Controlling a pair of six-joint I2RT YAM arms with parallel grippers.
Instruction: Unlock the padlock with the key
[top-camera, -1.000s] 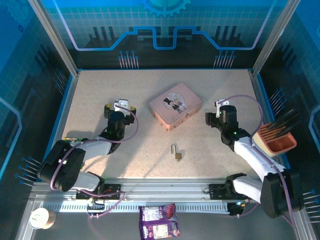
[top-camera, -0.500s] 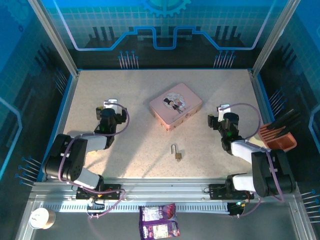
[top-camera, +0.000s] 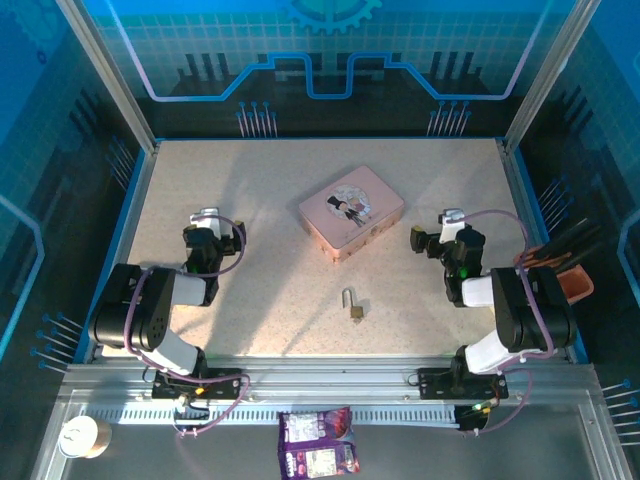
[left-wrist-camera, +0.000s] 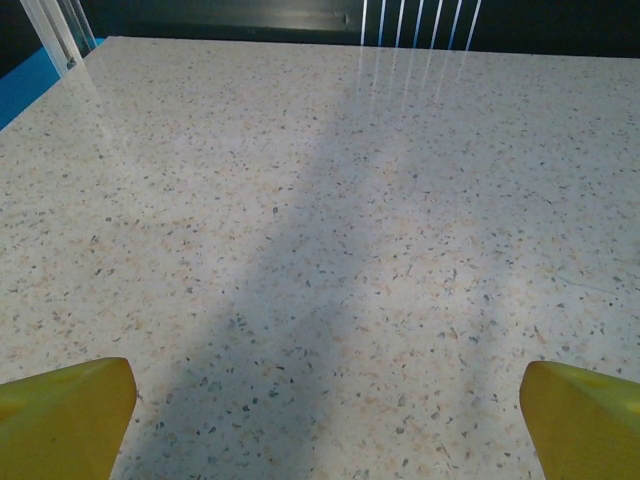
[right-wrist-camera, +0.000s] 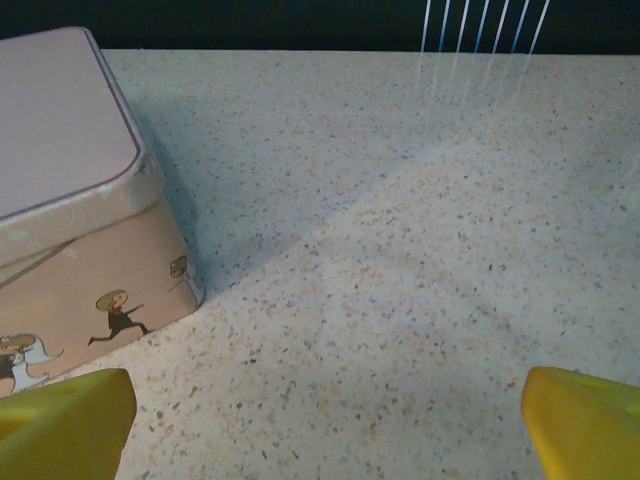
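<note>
The padlock (top-camera: 353, 306) lies flat on the counter (top-camera: 260, 190) near the front edge, midway between the two arms and apart from both tools, with its shackle pointing away from the bases. The pink tin (top-camera: 351, 211) sits behind it, apart from it. The left tool (top-camera: 205, 222), well left of the padlock, is open and empty, its yellow fingers (left-wrist-camera: 62, 412) spread wide over bare counter. The right tool (top-camera: 447, 228), just right of the tin, is likewise open and empty.

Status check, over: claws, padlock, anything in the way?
Left claw open, empty. Right claw open, empty, tin off its left. Padlock on table, untouched. Nothing blocking it.
</note>
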